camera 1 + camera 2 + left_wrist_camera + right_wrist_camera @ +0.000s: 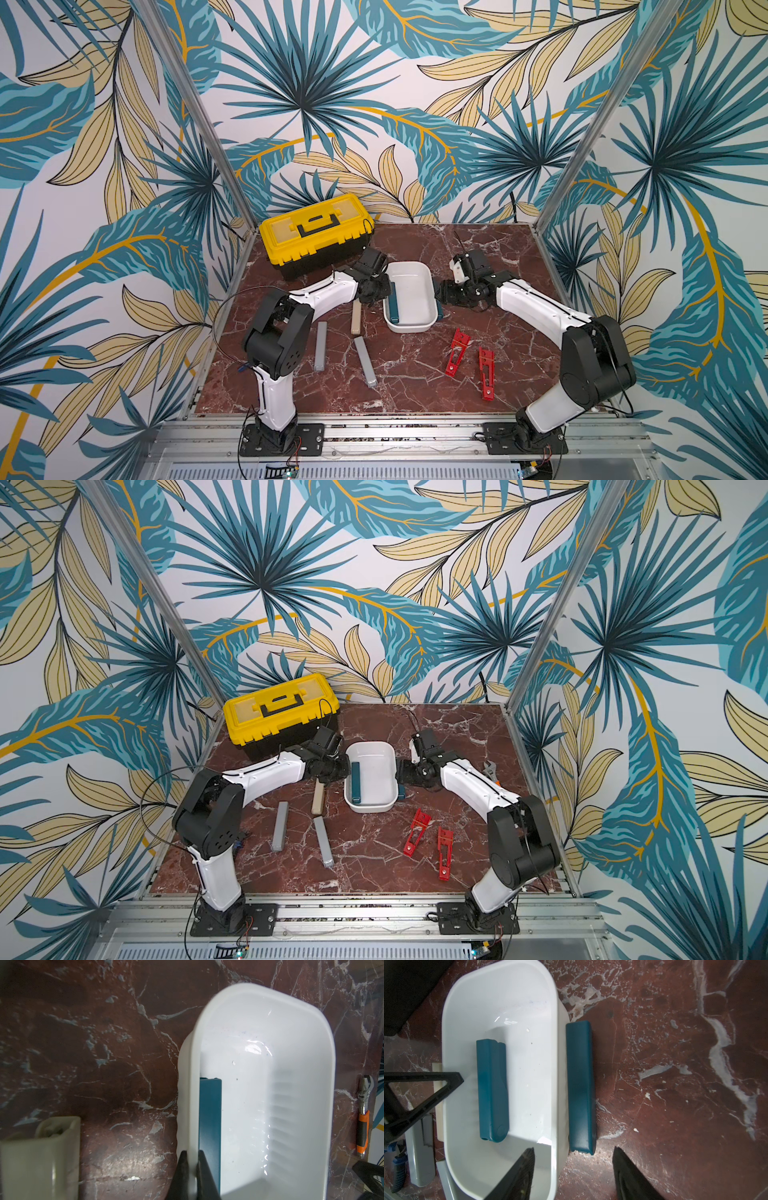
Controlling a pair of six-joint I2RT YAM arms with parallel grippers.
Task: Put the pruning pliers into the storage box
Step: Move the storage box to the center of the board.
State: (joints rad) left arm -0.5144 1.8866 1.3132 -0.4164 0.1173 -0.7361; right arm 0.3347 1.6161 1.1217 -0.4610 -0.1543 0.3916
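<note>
Right now the left jaws are pinching the left-hand wall of the storage box [409, 327], and in the left wrist view their black fingers [182, 1169] are closing on either side of the white rim. The right jaws are standing partly open. One finger [521, 1172] is hanging inside the box and the other is hanging outside it. The box's right wall and the end of a teal piece are lying between them, and neither appears to be gripped.

Of the pruning pliers, one teal piece [492, 1091] is lying inside the box along its left wall. The second teal piece [580, 1088] is lying on the surface [415, 390] just beside the right wall, parallel to it. The beige piece [356, 318] is resting just left of the box, its far end running under the left wrist. Two grey pieces [321, 347] [365, 361] are lying nearer the front, left of centre and apart from each other. Two red pieces [457, 353] [486, 374] are lying front-right of the box, near each other.

A yellow-lidded toolbox [316, 232] is sitting at the back left, and an orange-handled wrench [490, 769] is showing beyond the right arm in a top view.
</note>
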